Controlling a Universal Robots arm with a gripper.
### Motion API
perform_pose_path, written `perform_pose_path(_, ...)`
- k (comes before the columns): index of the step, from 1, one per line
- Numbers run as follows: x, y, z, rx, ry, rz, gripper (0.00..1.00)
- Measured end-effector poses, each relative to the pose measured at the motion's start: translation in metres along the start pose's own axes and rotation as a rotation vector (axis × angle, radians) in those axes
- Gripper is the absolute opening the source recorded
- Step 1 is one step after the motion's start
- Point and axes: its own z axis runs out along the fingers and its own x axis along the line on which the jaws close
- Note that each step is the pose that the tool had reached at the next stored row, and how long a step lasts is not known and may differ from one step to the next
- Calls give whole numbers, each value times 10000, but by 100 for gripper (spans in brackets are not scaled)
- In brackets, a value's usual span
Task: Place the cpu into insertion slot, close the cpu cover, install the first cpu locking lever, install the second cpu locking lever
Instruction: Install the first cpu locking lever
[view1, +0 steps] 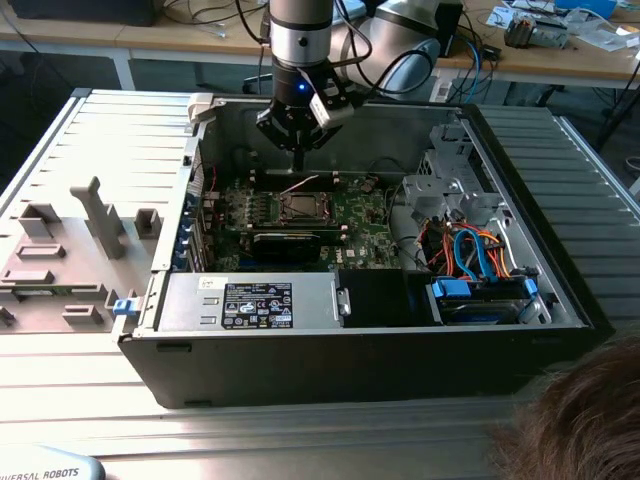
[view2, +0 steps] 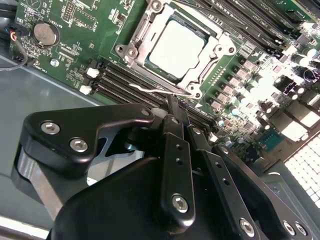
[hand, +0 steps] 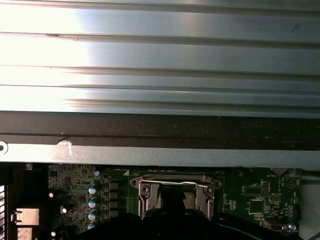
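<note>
I find the gripper (view1: 298, 160) hanging inside the open computer case (view1: 560, 290), just beyond the far edge of the socket. In the second wrist view its fingers (view2: 176, 150) stand pressed together, nothing visible between them, with the tips coming down to a thin wire locking lever (view2: 160, 91) that slants up from the socket's edge nearest the jaws.

The cpu (view2: 177, 47) is seated in the socket, silvery top showing through the window of the cpu cover (view2: 142, 47), which lies flat around it. From the jaws the chip lies directly ahead, on the side towards the power supply box (view1: 250, 300) in the exterior view.

The lever's long axis runs at an angle to that socket edge and across the line of the closed fingers. In my judgement, placing and cover closing are done; the lever work is in hand. Whether the tips actually touch the wire I cannot tell.
</note>
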Motion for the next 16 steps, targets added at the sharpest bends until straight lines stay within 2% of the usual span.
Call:
perform_pose_path(8,-48,-1,1,1,0,0,11)
perform_pose_path(11,-87,-3,1,0,0,0,11)
perform_pose_path(16,-106,-3,2,0,0,0,11)
